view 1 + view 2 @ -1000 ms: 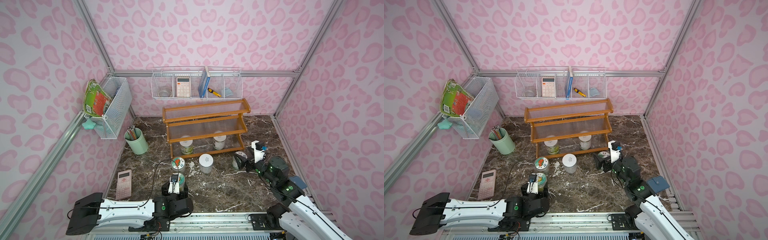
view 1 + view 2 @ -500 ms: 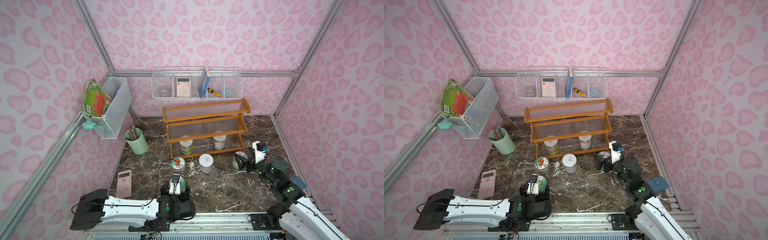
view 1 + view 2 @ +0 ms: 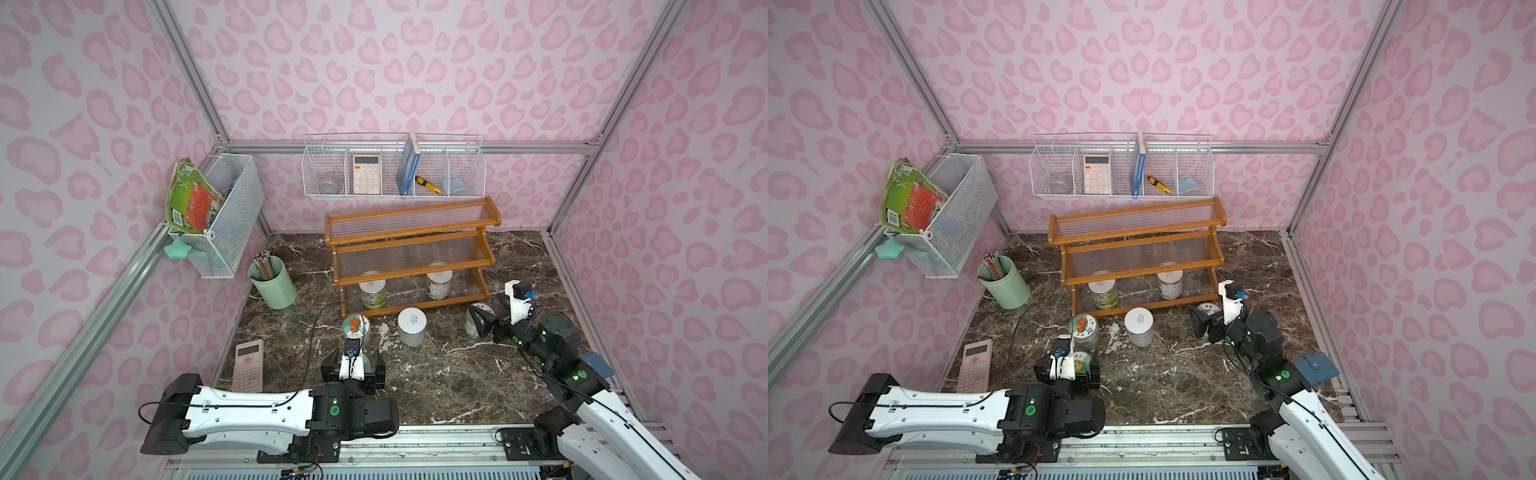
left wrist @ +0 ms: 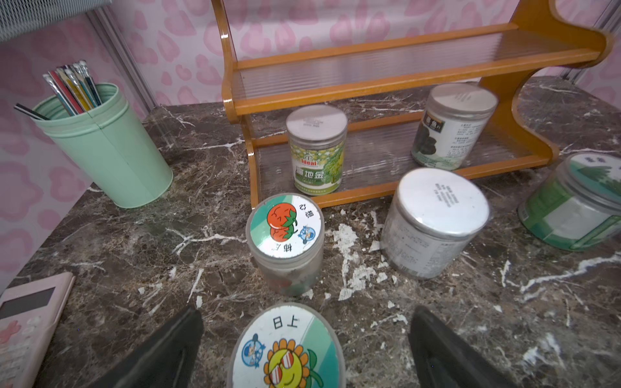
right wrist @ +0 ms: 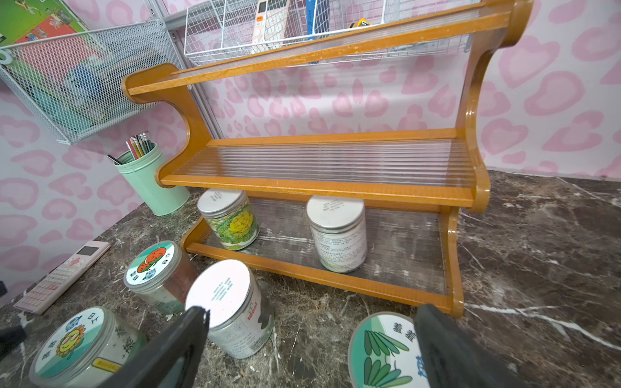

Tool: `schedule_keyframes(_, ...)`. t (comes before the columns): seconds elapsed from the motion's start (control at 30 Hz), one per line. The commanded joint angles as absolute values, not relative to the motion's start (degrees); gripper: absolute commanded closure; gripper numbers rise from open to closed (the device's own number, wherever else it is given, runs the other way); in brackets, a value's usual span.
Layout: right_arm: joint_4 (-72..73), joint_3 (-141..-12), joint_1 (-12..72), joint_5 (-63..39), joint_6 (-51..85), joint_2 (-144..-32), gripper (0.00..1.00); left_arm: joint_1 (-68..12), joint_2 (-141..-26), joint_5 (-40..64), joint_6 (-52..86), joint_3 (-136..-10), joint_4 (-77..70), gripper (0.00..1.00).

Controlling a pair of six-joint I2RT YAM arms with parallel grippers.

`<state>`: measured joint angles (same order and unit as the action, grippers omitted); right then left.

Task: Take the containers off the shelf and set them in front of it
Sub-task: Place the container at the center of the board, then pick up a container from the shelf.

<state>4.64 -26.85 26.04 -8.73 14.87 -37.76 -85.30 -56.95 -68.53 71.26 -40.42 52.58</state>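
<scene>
Four of six containers now stand on the table (image 3: 436, 374) in front of the shelf (image 3: 411, 243), as both top views show. The left gripper (image 3: 355, 365), closed on the sunflower jar (image 3: 1081, 362) a second ago, has thrown its jaws wide and let go (one more delivery made).

Left wrist view: the sunflower jar (image 4: 285, 349) stands upright and free between the spread jaws, with the tomato jar (image 4: 285, 235) just beyond and the plain-lid jar (image 4: 437, 218) near it.

Right wrist view: the right gripper (image 5: 311, 322) holds its jaws wide about the leaf-lid jar (image 5: 383, 349), clamped on nothing. Two clear, white-lidded jars wait on the bottom tier, the green-label jar (image 5: 232, 221) and the white-label jar (image 5: 337, 235).
</scene>
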Motion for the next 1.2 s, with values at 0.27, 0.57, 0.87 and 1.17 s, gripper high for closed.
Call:
schedule_keyframes(0.27,10.02,-24.38,25.46,-11.25,18.14,-38.67,0.01,-67.74,-41.90,-49.88,26.81,-40.43,29.16,0.01)
schedule_keyframes(0.57,11.60,-23.90,25.18,-11.60,18.79,-39.28,0.01,-52.73,-55.13,-37.87,20.92,-46.29,24.38,0.01)
schedule_keyframes(0.87,11.22,-23.74,23.88,-12.11,18.07,-38.58,0.01,-43.65,-66.92,-27.56,20.98,-52.69,21.45,0.01)
schedule_keyframes(1.17,12.15,-23.88,22.79,-13.80,18.24,-39.71,0.01,-40.90,-77.59,-27.85,23.11,-56.27,18.12,0.01)
